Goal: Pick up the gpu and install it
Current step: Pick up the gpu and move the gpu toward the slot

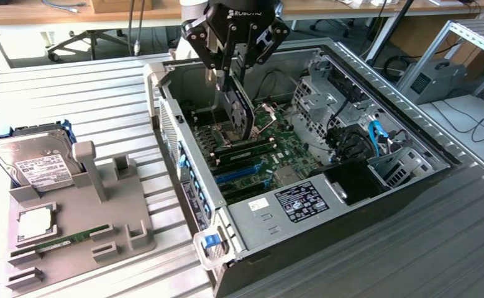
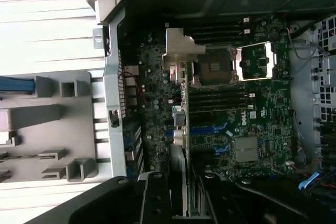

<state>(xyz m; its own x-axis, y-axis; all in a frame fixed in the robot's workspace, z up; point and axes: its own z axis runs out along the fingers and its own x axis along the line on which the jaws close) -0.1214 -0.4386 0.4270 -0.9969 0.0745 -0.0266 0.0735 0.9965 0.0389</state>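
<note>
slatted table (image 1: 76, 81) bears an open computer case (image 1: 325, 248); above its motherboard (image 1: 290, 152) the hand (image 1: 235, 76) grips the gpu (image 1: 242, 115).

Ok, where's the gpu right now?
In the exterior view's upper centre, the gpu hangs on edge from the gripper, over the motherboard of the open computer case.

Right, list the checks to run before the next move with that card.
1. Grip: ok, the gripper is shut on the gpu.
2. Card position: ok, it hangs over the motherboard inside the open case.
3. Seated in a slot: not ok, the card looks to be above the board.
4. Lined up with the blue slots: not ok.
5. Blue cable away from the card: ok.
</note>
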